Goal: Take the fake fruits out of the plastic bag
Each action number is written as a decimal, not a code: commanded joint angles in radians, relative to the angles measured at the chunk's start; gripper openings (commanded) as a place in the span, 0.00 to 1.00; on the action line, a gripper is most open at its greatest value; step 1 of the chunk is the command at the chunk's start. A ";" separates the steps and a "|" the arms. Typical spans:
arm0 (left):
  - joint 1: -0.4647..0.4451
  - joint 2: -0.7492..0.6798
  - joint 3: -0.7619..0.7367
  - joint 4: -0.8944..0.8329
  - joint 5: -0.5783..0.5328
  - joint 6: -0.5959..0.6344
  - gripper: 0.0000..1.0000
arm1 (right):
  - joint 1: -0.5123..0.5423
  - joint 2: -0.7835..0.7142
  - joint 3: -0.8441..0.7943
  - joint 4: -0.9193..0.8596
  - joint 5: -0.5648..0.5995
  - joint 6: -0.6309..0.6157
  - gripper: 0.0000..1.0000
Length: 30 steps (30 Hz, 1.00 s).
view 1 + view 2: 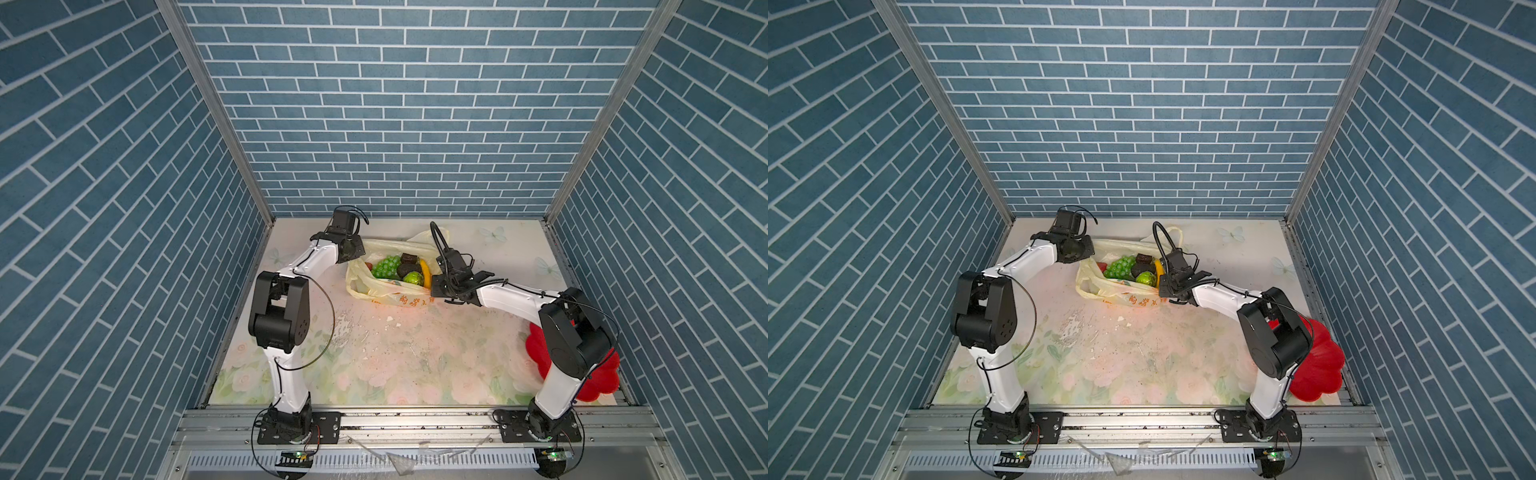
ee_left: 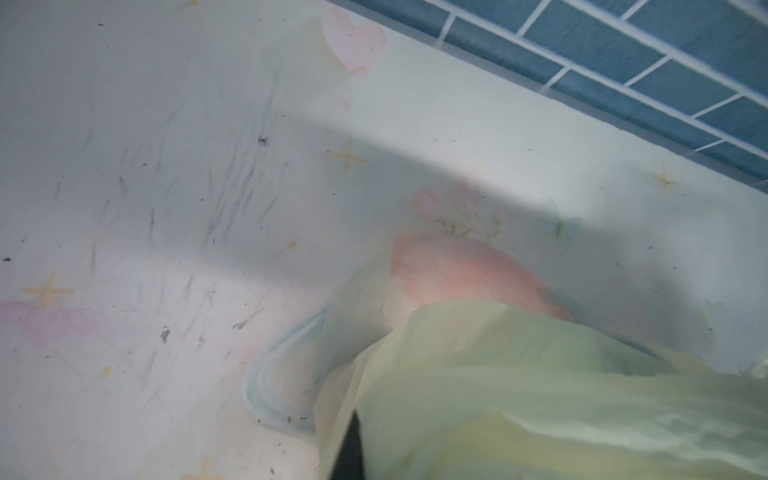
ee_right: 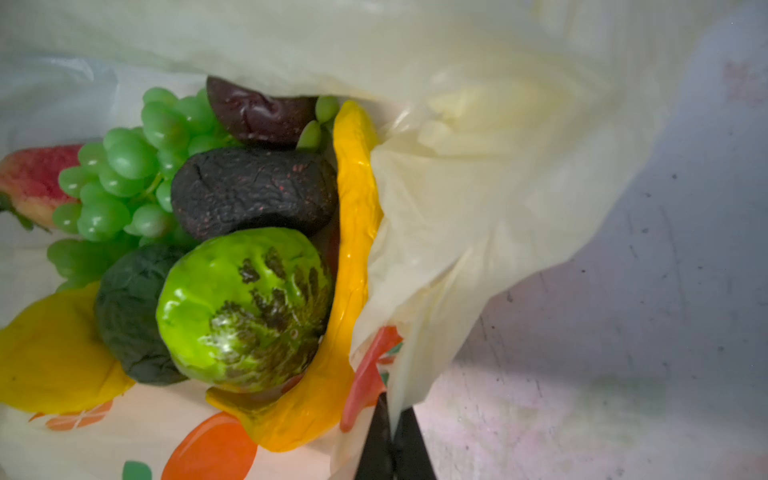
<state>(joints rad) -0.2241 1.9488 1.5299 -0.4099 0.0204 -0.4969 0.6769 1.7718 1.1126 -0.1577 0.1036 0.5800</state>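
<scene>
The cream plastic bag (image 1: 399,297) (image 1: 1129,297) lies at the back of the table with its mouth spread wide. Inside show green grapes (image 3: 120,174), a dark brown bumpy fruit (image 3: 253,191), a green round one (image 3: 245,307), a yellow banana (image 3: 353,208), a red strawberry (image 3: 33,174) and a yellow lump (image 3: 50,353). My right gripper (image 3: 392,440) (image 1: 434,284) is shut on the bag's right rim. My left gripper (image 1: 358,253) sits at the back-left rim; one black fingertip (image 2: 351,449) shows, wrapped in bag film (image 2: 498,395).
A red flower-shaped plate (image 1: 598,382) (image 1: 1320,365) lies at the front right, partly under my right arm. Small white crumbs (image 1: 390,318) dot the flowered table in front of the bag. Blue brick walls close the back and both sides.
</scene>
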 commanded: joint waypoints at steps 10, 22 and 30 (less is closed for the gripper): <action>-0.104 -0.327 -0.310 -0.102 -0.095 -0.071 0.82 | 0.067 -0.054 -0.081 0.076 0.063 0.038 0.02; -0.114 -0.373 -0.606 0.169 0.066 -0.124 0.36 | 0.075 -0.076 -0.104 0.101 0.039 0.073 0.02; -0.099 -0.463 -0.801 0.294 0.127 -0.078 0.13 | 0.066 -0.098 -0.183 0.124 0.036 0.126 0.02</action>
<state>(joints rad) -0.3305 1.4971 0.7605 -0.1825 0.1249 -0.5953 0.7486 1.7046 0.9806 -0.0319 0.1261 0.6567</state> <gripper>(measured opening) 0.131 0.047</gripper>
